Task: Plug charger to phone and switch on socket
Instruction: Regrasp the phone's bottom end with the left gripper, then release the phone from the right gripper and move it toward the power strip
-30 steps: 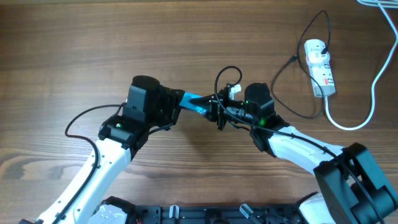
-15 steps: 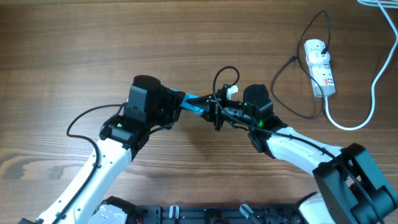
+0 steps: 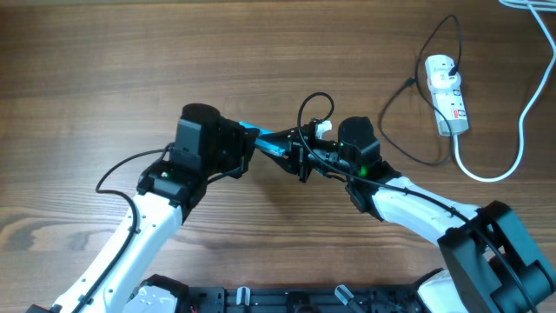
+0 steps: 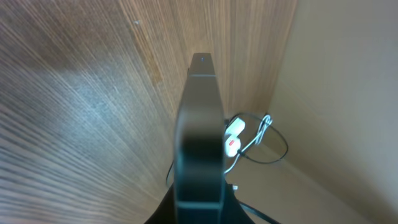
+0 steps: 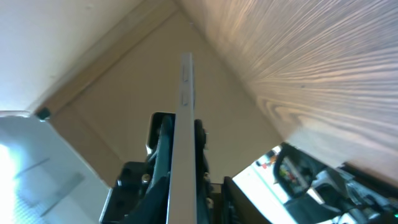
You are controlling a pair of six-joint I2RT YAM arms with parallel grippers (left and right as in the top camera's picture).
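Note:
The phone (image 3: 271, 143), turquoise with a white border, is held edge-up in the air between both arms. My left gripper (image 3: 250, 142) is shut on its left end and my right gripper (image 3: 301, 157) is opening at its right end. It shows edge-on in the left wrist view (image 4: 199, 137) and in the right wrist view (image 5: 180, 143). The charger's thin black cable (image 3: 314, 98) loops just above the right gripper; its white plug is visible. The socket (image 3: 447, 96) lies at the far right and also shows in the left wrist view (image 4: 231, 134).
The thick white cord (image 3: 521, 130) curves from the socket along the right edge. The black cable (image 3: 395, 96) sprawls between the socket and my right arm. The wooden table (image 3: 130, 69) spreads to the left and back.
Both grippers and the phone have barely moved. The left gripper has closed on the phone and the right one has begun to open.

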